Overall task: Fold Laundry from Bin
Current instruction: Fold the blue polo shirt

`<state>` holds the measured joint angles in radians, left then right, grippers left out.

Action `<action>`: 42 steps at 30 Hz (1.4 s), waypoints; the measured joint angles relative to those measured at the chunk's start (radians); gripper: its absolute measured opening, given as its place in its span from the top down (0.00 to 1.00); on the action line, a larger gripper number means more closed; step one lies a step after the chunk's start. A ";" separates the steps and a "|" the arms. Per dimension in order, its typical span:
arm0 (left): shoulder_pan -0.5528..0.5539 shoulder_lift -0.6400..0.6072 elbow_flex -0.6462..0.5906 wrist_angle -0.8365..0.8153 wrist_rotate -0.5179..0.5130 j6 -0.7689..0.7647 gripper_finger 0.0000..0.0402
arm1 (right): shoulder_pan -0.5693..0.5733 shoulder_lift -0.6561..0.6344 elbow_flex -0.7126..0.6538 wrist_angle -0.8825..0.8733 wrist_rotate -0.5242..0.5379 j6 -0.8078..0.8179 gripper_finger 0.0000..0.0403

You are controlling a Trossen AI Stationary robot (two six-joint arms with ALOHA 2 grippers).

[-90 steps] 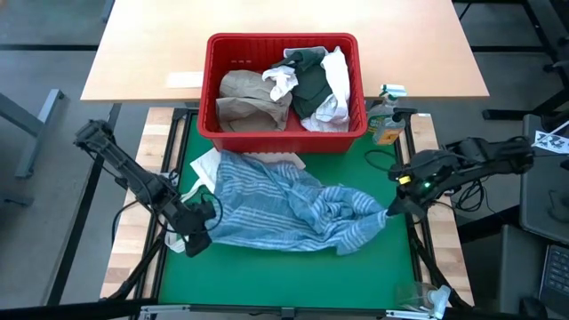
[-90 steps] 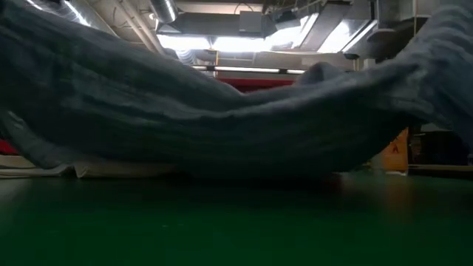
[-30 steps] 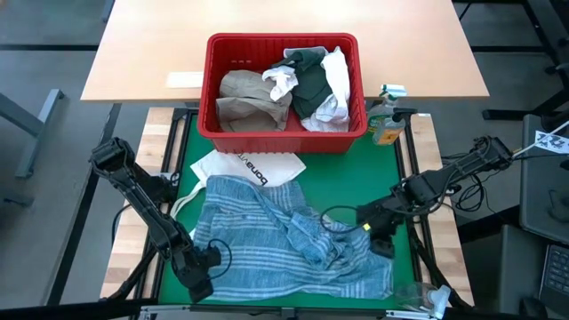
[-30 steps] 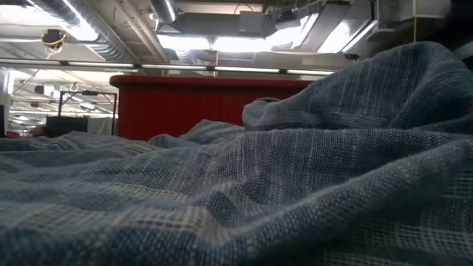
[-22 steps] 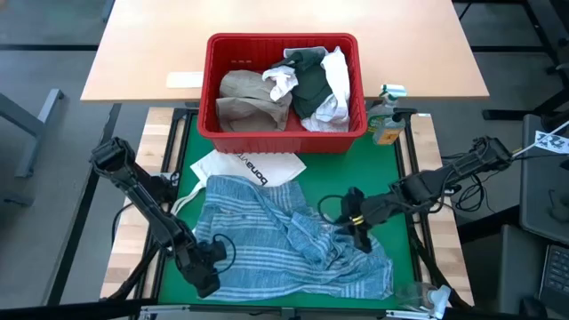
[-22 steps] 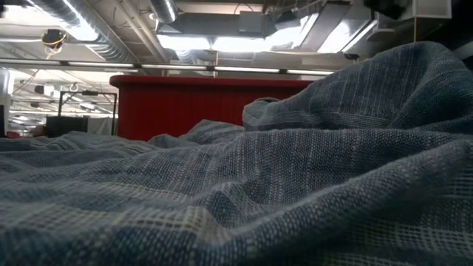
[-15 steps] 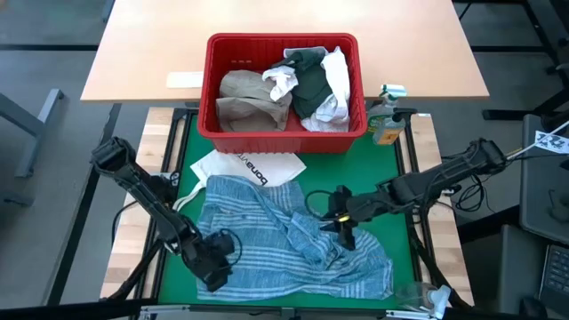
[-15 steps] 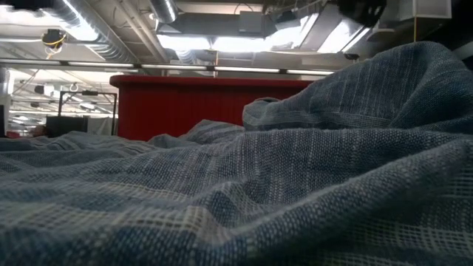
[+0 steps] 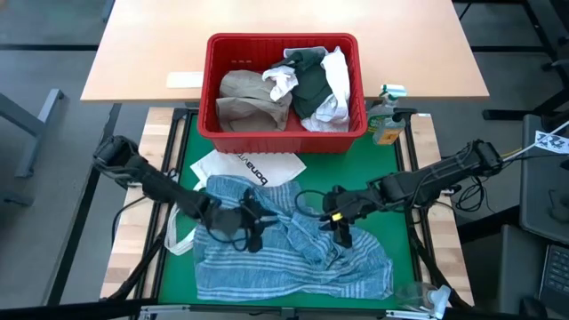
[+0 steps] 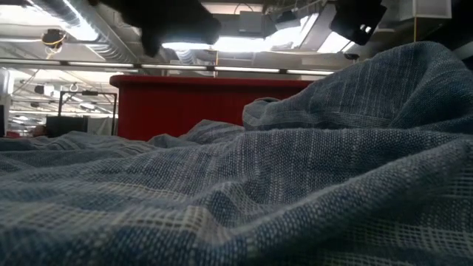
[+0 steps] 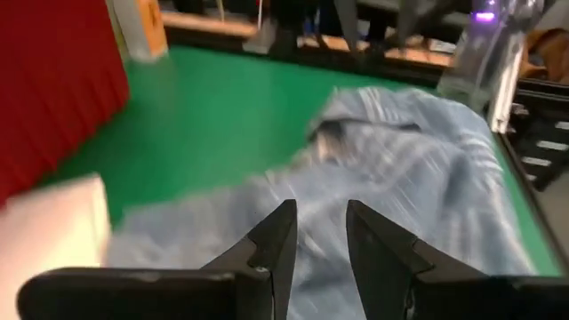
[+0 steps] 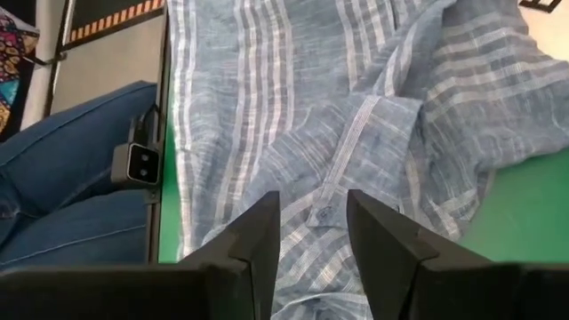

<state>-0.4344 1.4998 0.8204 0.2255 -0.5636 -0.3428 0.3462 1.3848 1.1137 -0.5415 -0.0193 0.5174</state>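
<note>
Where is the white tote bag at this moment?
In the high view, the white tote bag lies on the green mat's left half, just in front of the red bin, with the blue-striped cloth covering its near edge.

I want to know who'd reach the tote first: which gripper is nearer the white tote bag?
Left. The left gripper hovers over the blue-striped cloth just below the white tote bag; the right gripper is farther right.

Bin (image 9: 283, 132) at desk's (image 9: 391, 191) far edge, laundry (image 9: 284, 89) inside. Tote bag (image 9: 244, 166) just before bin; striped cloth (image 9: 293, 258) before bin, overlapping the bag.
</note>
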 joint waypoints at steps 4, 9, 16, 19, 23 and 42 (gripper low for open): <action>0.075 0.001 0.000 0.026 0.105 0.068 0.76 | 0.000 0.000 0.000 -0.013 0.000 0.000 0.67; 0.120 0.063 0.000 0.096 0.174 0.086 0.76 | 0.000 0.000 0.000 -0.016 0.000 0.000 0.67; 0.115 0.208 0.000 0.281 0.267 0.163 0.76 | 0.000 0.000 0.000 -0.016 0.000 0.000 0.67; 0.108 0.245 0.000 0.291 0.268 0.210 0.76 | 0.000 0.000 0.000 -0.015 0.000 0.000 0.67; 0.107 0.279 0.000 0.293 0.259 0.300 0.76 | 0.000 0.000 0.000 -0.014 0.000 0.000 0.67; 0.120 0.313 0.000 0.331 0.179 0.532 0.76 | 0.000 0.000 0.000 -0.014 0.000 0.000 0.67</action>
<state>-0.3140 1.8130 0.8204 0.5563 -0.3847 0.1892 0.3462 1.3849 1.1137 -0.5556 -0.0189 0.5171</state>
